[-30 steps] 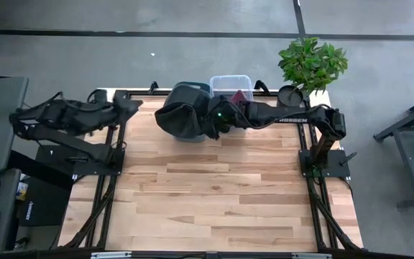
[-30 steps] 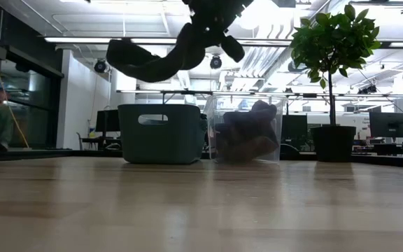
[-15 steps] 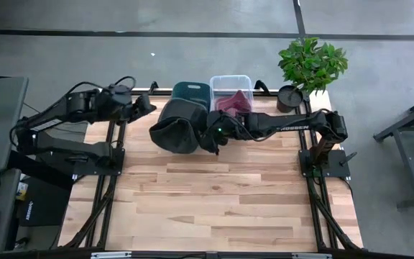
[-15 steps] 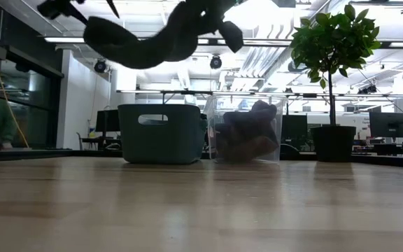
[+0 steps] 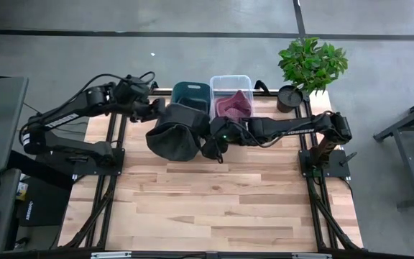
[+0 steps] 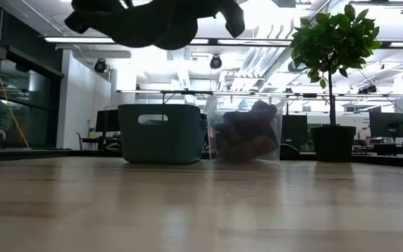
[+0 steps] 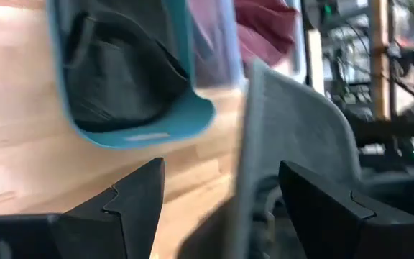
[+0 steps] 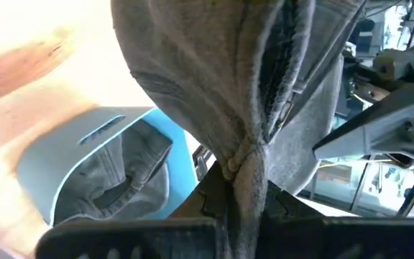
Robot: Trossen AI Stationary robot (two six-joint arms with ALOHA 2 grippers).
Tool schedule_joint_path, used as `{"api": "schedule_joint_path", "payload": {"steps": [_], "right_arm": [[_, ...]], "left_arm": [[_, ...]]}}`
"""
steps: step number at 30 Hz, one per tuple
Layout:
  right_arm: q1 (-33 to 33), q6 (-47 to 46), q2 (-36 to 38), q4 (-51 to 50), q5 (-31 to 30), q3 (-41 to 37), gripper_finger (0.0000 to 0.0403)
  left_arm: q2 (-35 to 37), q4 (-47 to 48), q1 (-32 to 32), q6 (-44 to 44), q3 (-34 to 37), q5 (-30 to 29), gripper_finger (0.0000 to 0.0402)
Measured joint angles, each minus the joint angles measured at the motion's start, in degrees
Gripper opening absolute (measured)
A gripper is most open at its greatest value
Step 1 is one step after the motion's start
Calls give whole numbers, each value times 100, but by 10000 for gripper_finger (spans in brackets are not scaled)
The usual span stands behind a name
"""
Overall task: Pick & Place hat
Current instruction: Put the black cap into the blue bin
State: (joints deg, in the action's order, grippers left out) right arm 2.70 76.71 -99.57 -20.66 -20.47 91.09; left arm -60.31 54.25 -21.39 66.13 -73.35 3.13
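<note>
Hat, upper centre: soft, light, sags. Right gripper pinches bunched fabric; left gripper spread beside its stiffer rim.

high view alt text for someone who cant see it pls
Seen from above, the right claw holds a dark grey hat over a wooden table, while the open left claw reaches it from the other side. Behind stand a teal bin, a clear bin and a potted plant.
</note>
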Motion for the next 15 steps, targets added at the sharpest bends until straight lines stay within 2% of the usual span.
{"api": "schedule_joint_path", "payload": {"steps": [7, 11, 15], "right_arm": [[-2, 16, 4, 157, -149, 0, 6], [-2, -8, 4, 164, -125, 0, 6], [-2, -84, 4, 163, -109, 0, 6]], "left_arm": [[-191, -98, -2, -143, 1, 529, 257], [-182, -100, 1, -143, 3, 536, 256], [-188, -100, 1, -141, 3, 540, 229]]}}
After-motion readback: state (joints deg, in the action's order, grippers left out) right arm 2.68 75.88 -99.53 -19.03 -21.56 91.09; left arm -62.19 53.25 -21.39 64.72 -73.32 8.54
